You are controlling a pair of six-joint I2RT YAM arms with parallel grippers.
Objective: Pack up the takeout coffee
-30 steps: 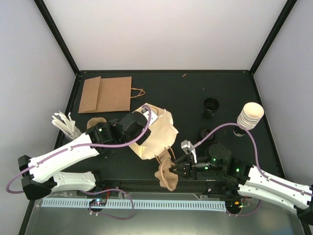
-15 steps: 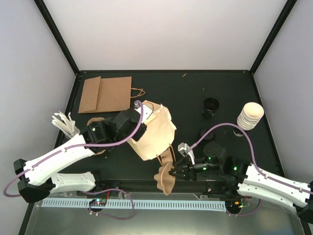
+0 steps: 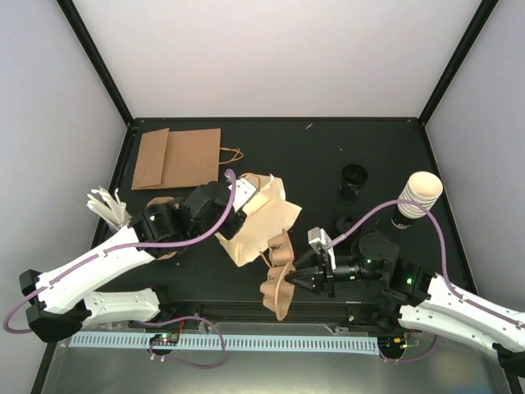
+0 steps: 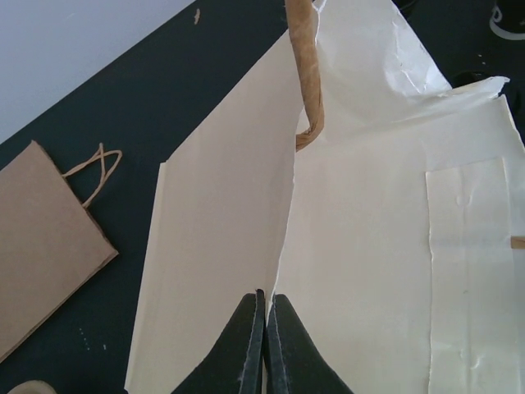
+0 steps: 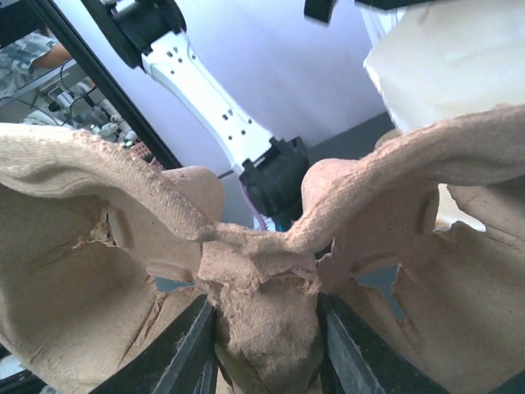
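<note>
We see the left gripper [image 4: 264, 305] pinched shut on a fold of the cream paper bag [image 3: 262, 217], held up mid-table. The right gripper [image 5: 264, 316] clamps the middle of a pulp cup carrier [image 5: 107, 246] near the front edge of the table [image 3: 312, 156], just beside that bag. Bags, two: the cream one, plus a brown paper bag [image 3: 176, 158] flat at far left. We count one black lid [image 3: 354, 176]. The takeout coffee cup [image 3: 420, 193] tops a stack, count unclear, near the right edge, mouth up, long axis upright. Bare table shows far centre.
</note>
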